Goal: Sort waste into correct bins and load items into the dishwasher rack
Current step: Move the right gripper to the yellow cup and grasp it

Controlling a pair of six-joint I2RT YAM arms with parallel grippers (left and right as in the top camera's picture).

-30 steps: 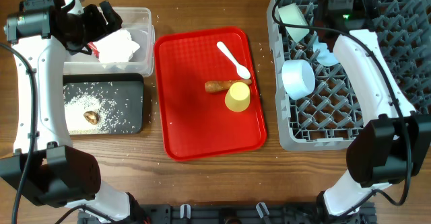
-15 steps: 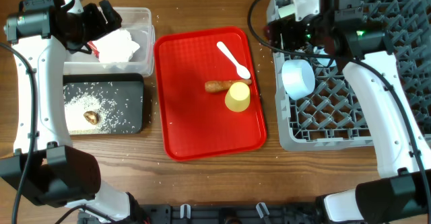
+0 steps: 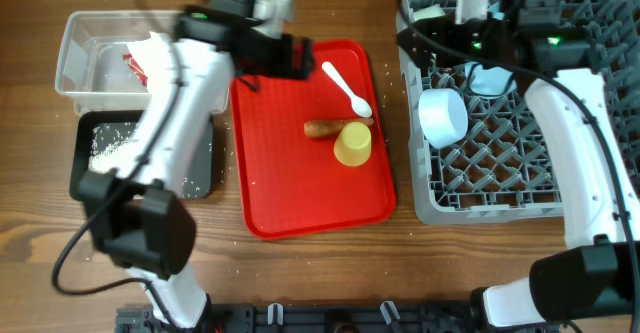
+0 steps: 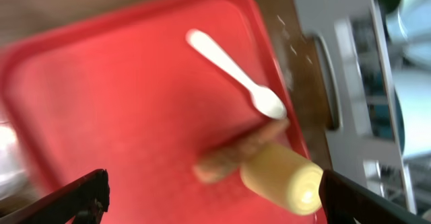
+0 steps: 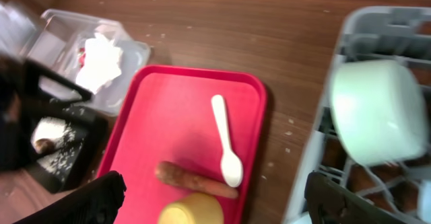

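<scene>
A white spoon (image 3: 347,88), an orange carrot (image 3: 325,128) and a yellow cup (image 3: 352,143) turned upside down lie on the red tray (image 3: 290,193). My left gripper (image 3: 290,58) is open and empty above the tray's far left part; its view shows the spoon (image 4: 232,72), carrot (image 4: 219,162) and cup (image 4: 283,182). My right gripper (image 3: 440,38) is open and empty over the grey rack's (image 3: 500,188) far left corner. A pale bowl (image 3: 443,116) lies in the rack. The clear tub (image 3: 85,48) holds the napkin (image 3: 160,48) and wrapper (image 3: 135,61). The black tray (image 3: 85,178) holds rice (image 3: 110,148).
My left arm crosses over the black tray and the tub's right end. The right wrist view shows the tub (image 5: 128,46), napkin (image 5: 101,59), black tray (image 5: 74,160) with a brown lump (image 5: 44,143), and a bowl (image 5: 374,109) in the rack.
My left arm swung from the clear tub to above the red tray. My right gripper moved to the rack's far left corner. The tub and black tray have not moved.
</scene>
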